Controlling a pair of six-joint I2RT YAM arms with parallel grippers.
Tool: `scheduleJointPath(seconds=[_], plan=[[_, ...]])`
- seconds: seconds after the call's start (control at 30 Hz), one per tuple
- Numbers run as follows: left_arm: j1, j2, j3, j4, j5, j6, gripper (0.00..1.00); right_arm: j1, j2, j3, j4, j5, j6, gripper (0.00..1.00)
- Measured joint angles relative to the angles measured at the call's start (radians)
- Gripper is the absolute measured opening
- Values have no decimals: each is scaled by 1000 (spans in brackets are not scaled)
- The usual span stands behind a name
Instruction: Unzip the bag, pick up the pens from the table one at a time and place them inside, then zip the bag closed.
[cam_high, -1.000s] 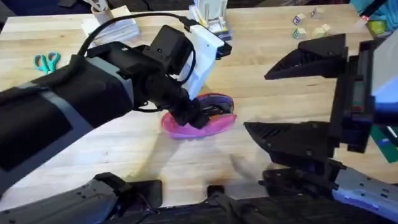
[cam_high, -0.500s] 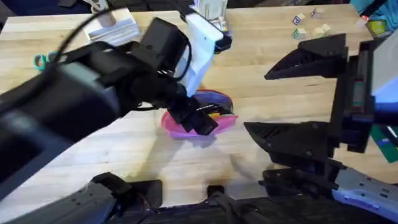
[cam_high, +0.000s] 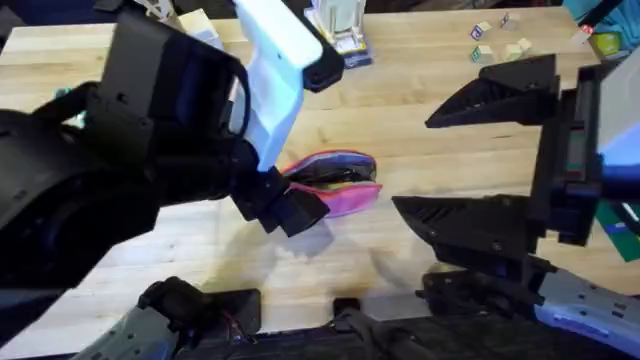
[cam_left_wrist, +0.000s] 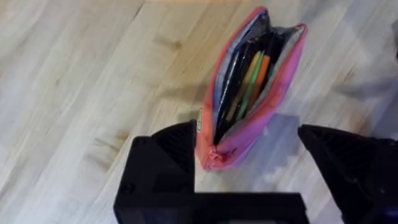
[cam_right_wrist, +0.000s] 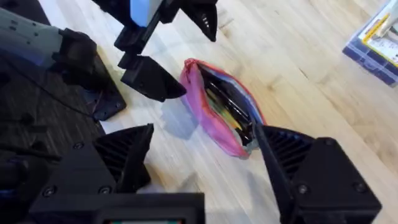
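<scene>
The pink bag (cam_high: 338, 192) lies on the wooden table (cam_high: 420, 80) near the middle, its zipper open. Inside it I see several pens (cam_left_wrist: 247, 84), black, green and orange, lengthwise in the opening. My left gripper (cam_high: 290, 208) hangs open just above the bag's left end, raised off the table, with nothing between its fingers; the left wrist view looks down between them (cam_left_wrist: 244, 134) onto the bag (cam_left_wrist: 252, 118). My right gripper (cam_high: 415, 165) is open and high, right of the bag. From the right wrist, the bag (cam_right_wrist: 214, 106) lies below my open right gripper (cam_right_wrist: 204, 132), the left gripper (cam_right_wrist: 196, 62) beyond it.
Teal scissors (cam_high: 68, 96) peek out at the far left behind the left arm. A clear box of stationery (cam_high: 340, 35) stands at the back centre, small blocks (cam_high: 495, 40) at the back right. Bare wood lies in front of the bag.
My left arm has risen toward the camera and drawn back left, its gripper lifting off the bag. The bag stays open on the table. The right arm has not moved.
</scene>
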Motion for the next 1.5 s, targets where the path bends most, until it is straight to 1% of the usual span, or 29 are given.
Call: scheduleJointPath(seconds=[0.3, 0.5, 0.6, 0.67, 0.8, 0.97, 1.1, 1.23, 1.33, 1.5], plan=[[0, -6, 0, -31, -29, 3, 994, 0, 0, 0, 0, 0, 0, 998], [0, -6, 0, -73, -84, 6, 994, 0, 0, 0, 0, 0, 0, 997], [14, -6, 0, -88, -97, 15, 994, 0, 0, 0, 0, 0, 0, 998], [39, -6, 0, -89, -101, 29, 993, 0, 0, 0, 0, 0, 0, 998], [111, -6, 0, -109, -94, 92, 993, 0, 0, 0, 0, 0, 0, 998], [235, -6, 0, -149, -23, 240, 993, 0, 0, 0, 0, 0, 1, 998], [352, -6, 0, -184, 62, 397, 993, 0, 0, 0, 0, 0, 28, 998], [479, -6, 0, -213, 148, 579, 993, 0, 0, 0, 0, 0, 77, 998], [572, -5, 0, -232, 185, 714, 993, 0, 3, 0, 0, 0, 137, 998], [714, 36, 0, -235, 228, 879, 993, 0, 47, 0, 0, 0, 252, 998]])
